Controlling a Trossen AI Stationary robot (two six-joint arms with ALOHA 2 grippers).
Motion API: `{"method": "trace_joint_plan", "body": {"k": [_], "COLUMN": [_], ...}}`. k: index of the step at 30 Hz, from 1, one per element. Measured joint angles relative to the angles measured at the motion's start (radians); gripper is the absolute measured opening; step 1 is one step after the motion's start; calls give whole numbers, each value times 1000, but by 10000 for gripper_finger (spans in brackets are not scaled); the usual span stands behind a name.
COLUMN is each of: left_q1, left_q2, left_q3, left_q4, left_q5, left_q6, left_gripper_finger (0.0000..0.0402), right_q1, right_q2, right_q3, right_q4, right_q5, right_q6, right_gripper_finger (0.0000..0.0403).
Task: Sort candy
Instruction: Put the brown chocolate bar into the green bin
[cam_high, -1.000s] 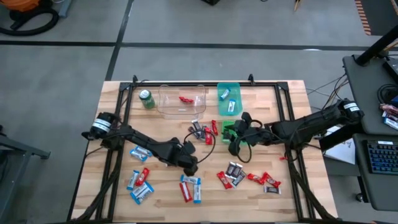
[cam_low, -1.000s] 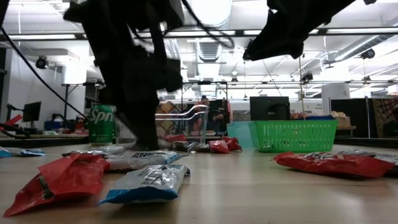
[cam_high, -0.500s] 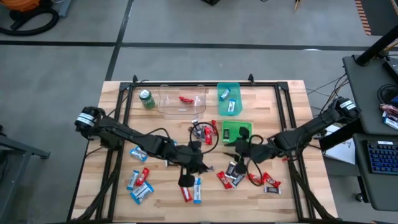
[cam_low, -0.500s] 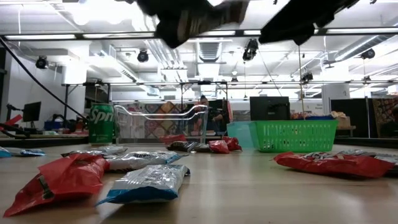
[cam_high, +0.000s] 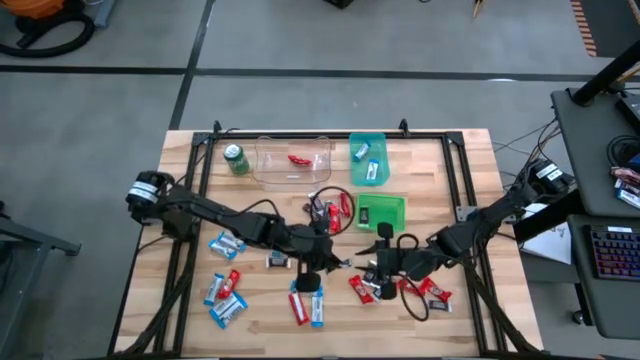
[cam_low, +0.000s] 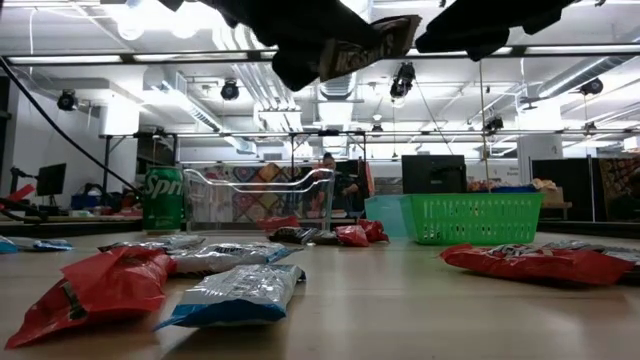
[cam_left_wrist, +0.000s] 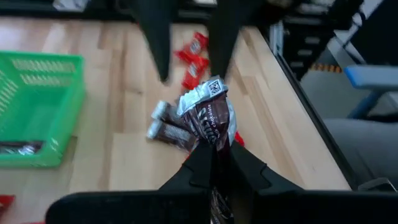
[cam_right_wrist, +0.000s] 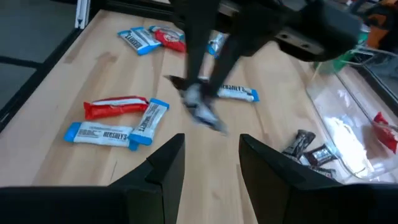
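Note:
Wrapped candy bars lie scattered on the wooden table: light blue (cam_high: 222, 245), red (cam_high: 232, 281), and a mixed cluster (cam_high: 368, 288) near the right gripper. My left gripper (cam_high: 322, 268) hovers over the table's middle, shut on a dark brown bar (cam_left_wrist: 208, 115), which also shows high in the low view (cam_low: 372, 45). My right gripper (cam_high: 383, 262) is open (cam_right_wrist: 211, 168), just right of the left gripper and above the cluster. More blue and red bars (cam_right_wrist: 118, 121) lie beyond it. My left gripper pinches the dark brown bar between its two fingers at one end (cam_left_wrist: 210, 148). The rest of the bar sticks out past the fingertips toward the right gripper. The fingers reach roughly level from the table's left. The bar is lifted clear of the table.
Along the far side stand a green can (cam_high: 236, 158), a clear bin (cam_high: 270, 165) holding a red bar, a teal bin (cam_high: 367, 148) with blue bars, and a green basket (cam_high: 398, 212) with a dark bar. Dark and red bars (cam_high: 330, 208) lie beside the basket.
My left gripper has risen from the table top with the dark brown bar, lifting it clear, and shifted a little toward the right. My right gripper has moved from over the green basket toward the near edge, stopping above the candy cluster.

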Motion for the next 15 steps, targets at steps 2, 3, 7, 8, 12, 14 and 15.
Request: {"method": "trace_joint_plan", "body": {"k": [2, 3, 7, 8, 12, 14, 15], "left_q1": [10, 12, 16, 15, 17, 18, 19], "left_q2": [0, 0, 14, 23, 54, 59, 60], "left_q3": [0, 0, 0, 0, 0, 0, 0], "left_q4": [20, 26, 66, 78, 113, 129, 131], "left_q5": [2, 7, 54, 57, 59, 62, 63], "left_q6": [0, 0, 6, 8, 8, 8, 8], "left_gripper_finger": [3, 3, 3, 3, 3, 3, 3], "right_q1": [0, 0, -2, -2, -1, -1, -1], "right_q2": [6, 11, 19, 19, 19, 18, 18], "right_q3": [0, 0, 0, 0, 0, 0, 1], "right_q4": [4, 9, 50, 60, 50, 50, 52], "right_q5": [2, 5, 35, 55, 81, 70, 55], "right_q6": [-2, -13, -46, -51, -67, -72, -76], "right_gripper_finger": [146, 149, 160, 162, 166, 166, 166]}}
